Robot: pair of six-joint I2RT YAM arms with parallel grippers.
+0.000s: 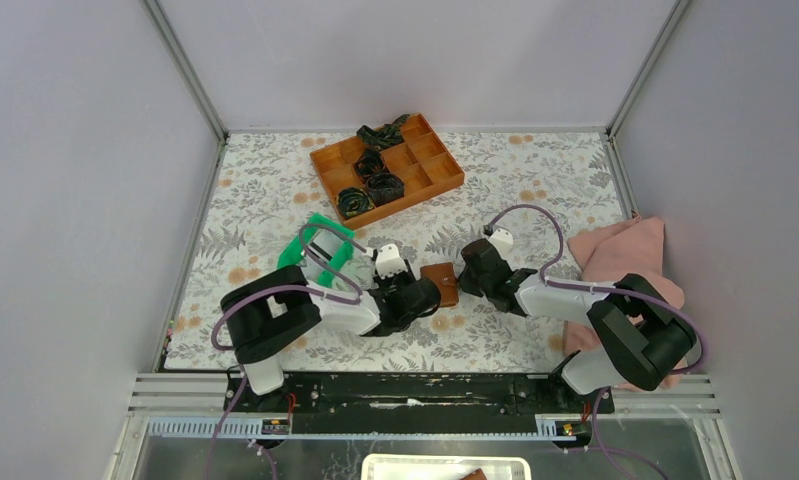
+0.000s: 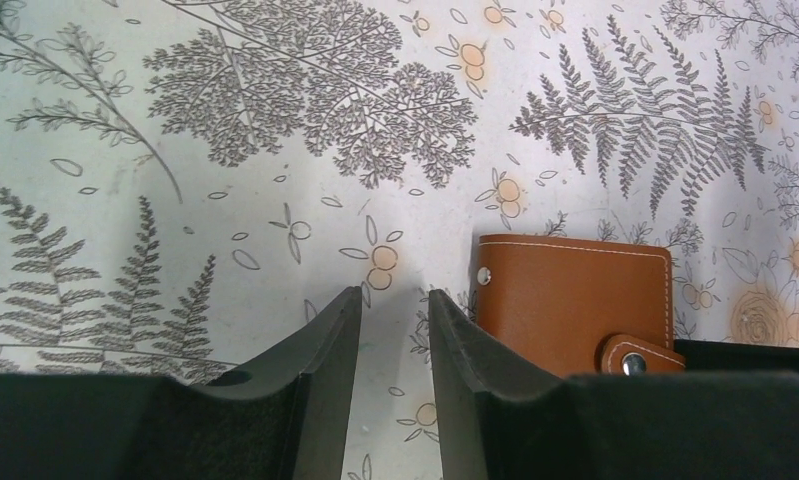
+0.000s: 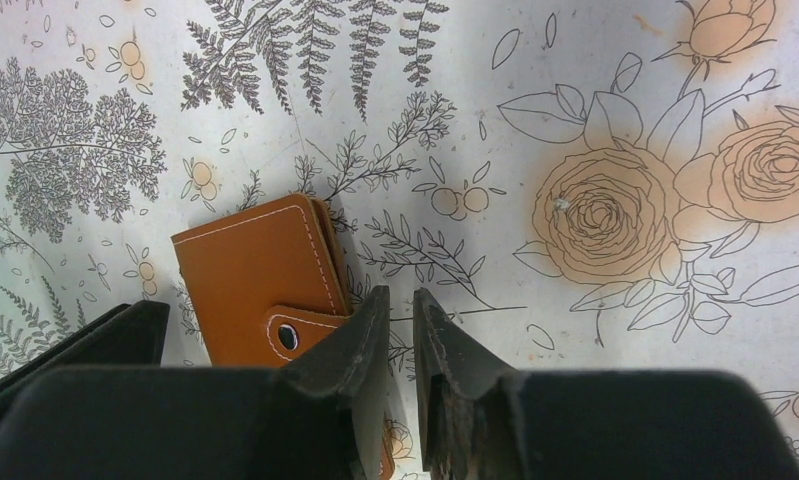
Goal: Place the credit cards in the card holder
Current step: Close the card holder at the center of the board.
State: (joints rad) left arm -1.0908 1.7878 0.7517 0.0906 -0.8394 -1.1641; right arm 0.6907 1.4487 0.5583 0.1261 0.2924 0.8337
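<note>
Card holder point(image 1: 440, 283) lies flat on counter point(image 1: 275, 190), snap tab point(image 2: 640, 355) fastened. Left fingers point(image 2: 330, 345) just beside holder, apart, empty. Right fingers point(image 3: 360, 340) at its opposite side, narrowly apart, empty. Card visible in green tray. Seemingly opening step; next, unsnap tab.

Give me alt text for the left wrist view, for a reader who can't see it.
A closed brown wallet, its snap tab fastened, lies flat on a fern-and-flower printed tablecloth. The left gripper sits just left of it, its two black fingers slightly apart with nothing between them.
</note>
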